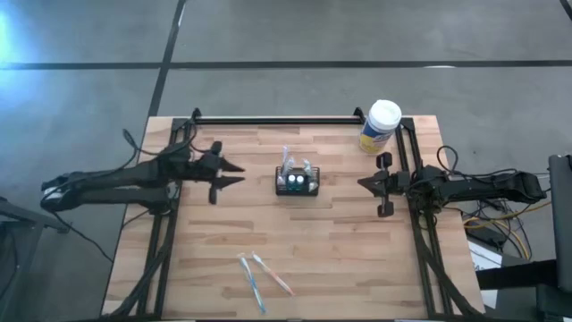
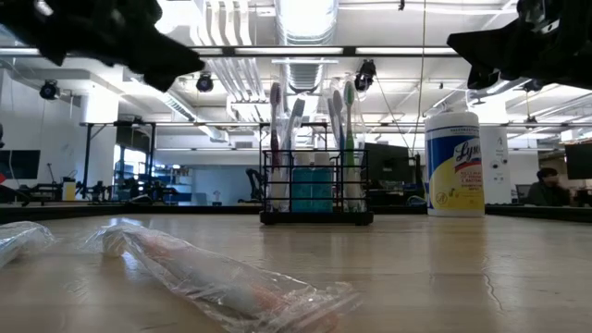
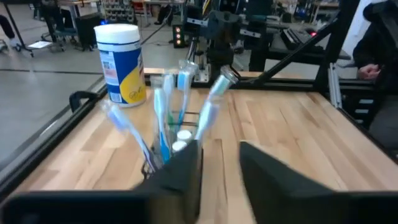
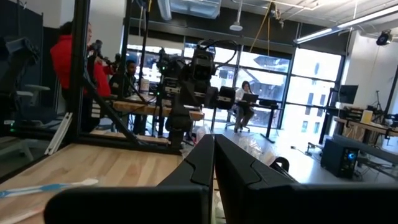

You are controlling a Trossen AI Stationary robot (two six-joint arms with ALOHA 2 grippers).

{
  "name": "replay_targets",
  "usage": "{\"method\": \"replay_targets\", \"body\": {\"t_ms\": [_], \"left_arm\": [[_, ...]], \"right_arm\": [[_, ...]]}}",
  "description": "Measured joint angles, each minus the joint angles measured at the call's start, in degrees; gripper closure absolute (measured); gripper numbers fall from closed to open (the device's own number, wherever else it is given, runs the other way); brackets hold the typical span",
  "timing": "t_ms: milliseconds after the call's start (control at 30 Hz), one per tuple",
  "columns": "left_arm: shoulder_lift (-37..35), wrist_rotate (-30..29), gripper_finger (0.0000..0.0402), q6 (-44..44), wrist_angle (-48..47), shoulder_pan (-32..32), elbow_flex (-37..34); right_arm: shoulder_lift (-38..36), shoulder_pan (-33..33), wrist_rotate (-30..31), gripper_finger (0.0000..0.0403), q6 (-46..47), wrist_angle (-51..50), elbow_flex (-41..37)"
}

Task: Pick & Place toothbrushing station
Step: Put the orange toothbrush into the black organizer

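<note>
Left hand (image 1: 234,173) poised at 9 o'clock of the toothbrushing station (image 1: 297,182), fingers spread with a clear gap between them, gripping nothing, tips short of the mesh holder. In the left wrist view, same holder (image 3: 166,149) just beyond the parted fingers (image 3: 183,168), toothbrushes splayed upward out of it. Holder standing upright near the middle of the wooden tabletop (image 1: 357,250), brushes and a teal item in its compartments. Toward 6 o'clock of it, near the front edge, wrapped toothbrushes (image 1: 261,277) lying loose; seen up close in the low view as a clear plastic packet (image 2: 231,282). At roughly 2 o'clock of the holder, a white-lidded canister (image 1: 380,126) with a yellow label, upright by the far edge. Right hand (image 1: 365,184) at 3 o'clock of the holder, well apart from it, fingers pressed together, empty. Beyond the tabletop, an open workshop with ceiling lights, desks, monitors; a person in red (image 4: 71,59) and a seated person (image 4: 244,99) in the background.
</note>
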Motion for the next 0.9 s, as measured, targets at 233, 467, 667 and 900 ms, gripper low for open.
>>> {"method": "replay_targets", "body": {"t_ms": [233, 467, 667, 900], "left_arm": [[-9.6, -0.1, 0.0388, -1.8, 1.4, 0.0, -8.9], [-15.8, -0.2, 0.0396, -2.1, 2.8, 0.0, -14.8], [-20.3, 1.4, 0.0397, 0.2, 2.8, 0.0, -18.7], [-23.2, 1.4, 0.0392, -3.0, 2.9, 0.0, -21.3]], "right_arm": [[0.0, 0.0, 0.0, 0.0394, -0.7, -0.8, 0.0], [0.0, 0.0, 1.9, 0.0394, 0.9, -2.0, 0.0], [0.0, 0.0, 11.3, 0.0394, 5.3, -6.9, 0.0], [3.2, 3.5, 16.9, 0.0394, 15.0, -10.2, 5.9]]}}
